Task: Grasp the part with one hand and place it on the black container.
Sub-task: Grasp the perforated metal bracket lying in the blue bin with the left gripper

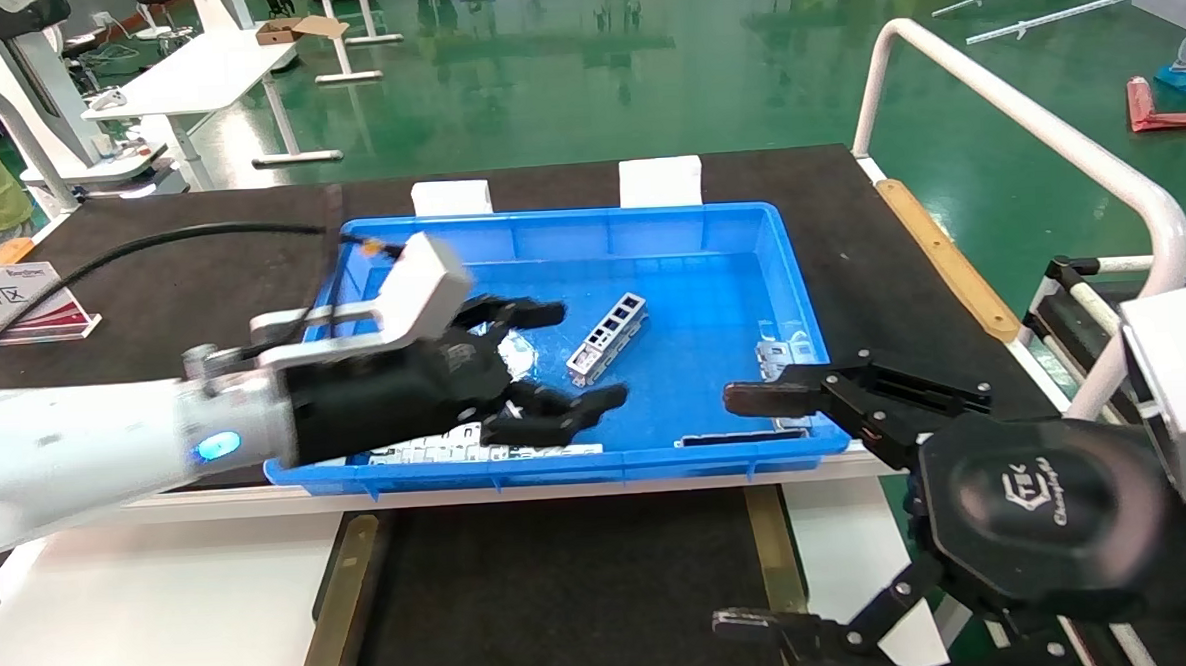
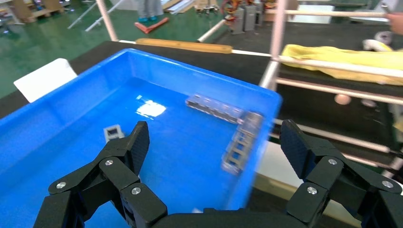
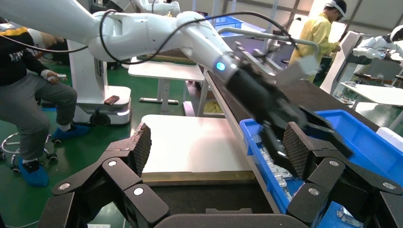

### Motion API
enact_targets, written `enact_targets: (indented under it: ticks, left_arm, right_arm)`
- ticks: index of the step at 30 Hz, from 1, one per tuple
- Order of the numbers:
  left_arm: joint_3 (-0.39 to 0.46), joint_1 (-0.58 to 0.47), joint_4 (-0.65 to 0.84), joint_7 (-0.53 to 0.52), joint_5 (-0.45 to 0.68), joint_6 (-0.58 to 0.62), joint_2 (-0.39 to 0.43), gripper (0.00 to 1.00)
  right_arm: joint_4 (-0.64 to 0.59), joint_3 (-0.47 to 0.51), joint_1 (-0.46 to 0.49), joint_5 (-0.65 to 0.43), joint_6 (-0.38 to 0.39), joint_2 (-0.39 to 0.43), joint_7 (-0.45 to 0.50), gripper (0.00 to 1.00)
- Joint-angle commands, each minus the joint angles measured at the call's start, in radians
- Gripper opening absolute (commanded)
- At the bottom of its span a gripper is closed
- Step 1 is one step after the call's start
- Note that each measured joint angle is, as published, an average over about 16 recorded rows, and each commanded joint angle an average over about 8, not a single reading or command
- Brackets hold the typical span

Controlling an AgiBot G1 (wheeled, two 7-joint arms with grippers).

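one small silver-grey ladder-like metal bar [image 1: 608,338] (stiff, light, likely slick) suits a pinch across its narrow sides; black left gripper [image 1: 562,359] gapes wide beside it.

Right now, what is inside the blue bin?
In the blue bin: the part lying mid-floor, flat plates right, more plates near the front wall, partly covered by the open left gripper.
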Motion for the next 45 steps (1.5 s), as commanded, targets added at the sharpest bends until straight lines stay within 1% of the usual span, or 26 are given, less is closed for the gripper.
enact_targets:
  ticks: [1, 8, 14, 17, 20, 24, 30, 31, 32, 38, 39, 40, 45]
  left_arm:
    - [0.015, -0.025, 0.05, 0.003, 0.029, -0.031, 0.044, 1.0]
    - [0.034, -0.078, 0.252, 0.083, 0.092, -0.158, 0.173, 1.0]
    - [0.037, -0.124, 0.433, 0.158, 0.116, -0.249, 0.272, 1.0]
    - [0.044, -0.145, 0.51, 0.195, 0.123, -0.28, 0.308, 1.0]
    - [0.058, -0.159, 0.563, 0.227, 0.125, -0.307, 0.331, 1.0]
    - [0.087, -0.163, 0.591, 0.244, 0.111, -0.346, 0.343, 1.0]
    - [0.154, -0.154, 0.585, 0.206, 0.069, -0.411, 0.349, 1.0]
    - [0.169, -0.152, 0.581, 0.196, 0.062, -0.421, 0.349, 0.99]
    - [0.184, -0.15, 0.577, 0.186, 0.056, -0.43, 0.349, 0.92]
    - [0.277, -0.135, 0.543, 0.129, 0.023, -0.488, 0.349, 0.17]
    - [0.291, -0.133, 0.538, 0.121, 0.017, -0.497, 0.349, 0.05]
    - [0.305, -0.132, 0.533, 0.113, 0.01, -0.507, 0.349, 0.0]
    - [0.366, -0.129, 0.515, 0.084, -0.026, -0.548, 0.347, 0.0]
  right_arm:
    - [0.0, 0.0, 0.0, 0.0, 0.0, 0.0, 0.0, 1.0]
    - [0.0, 0.0, 0.0, 0.0, 0.0, 0.0, 0.0, 1.0]
    - [0.0, 0.0, 0.0, 0.0, 0.0, 0.0, 0.0, 1.0]
    - [0.0, 0.0, 0.0, 0.0, 0.0, 0.0, 0.0, 1.0]
    - [0.0, 0.0, 0.0, 0.0, 0.0, 0.0, 0.0, 1.0]
    - [0.0, -0.001, 0.0, 0.0, 0.0, 0.0, 0.0, 1.0]
    - [0.0, -0.001, 0.0, 0.0, 0.0, 0.0, 0.0, 1.0]
    - [0.0, -0.001, 0.0, 0.0, 0.0, 0.0, 0.0, 0.95]
    - [0.0, -0.001, 0.0, 0.0, 0.0, 0.0, 0.0, 0.83]
    - [0.0, -0.001, 0.0, 0.001, 0.0, 0.0, 0.0, 0.08]
    - [0.0, -0.001, 0.0, 0.001, 0.0, 0.0, 0.0, 0.0]
    - [0.0, -0.001, 0.0, 0.001, 0.0, 0.0, 0.0, 0.0]
    - [0.0, -0.001, 0.0, 0.001, 0.0, 0.0, 0.0, 0.0]
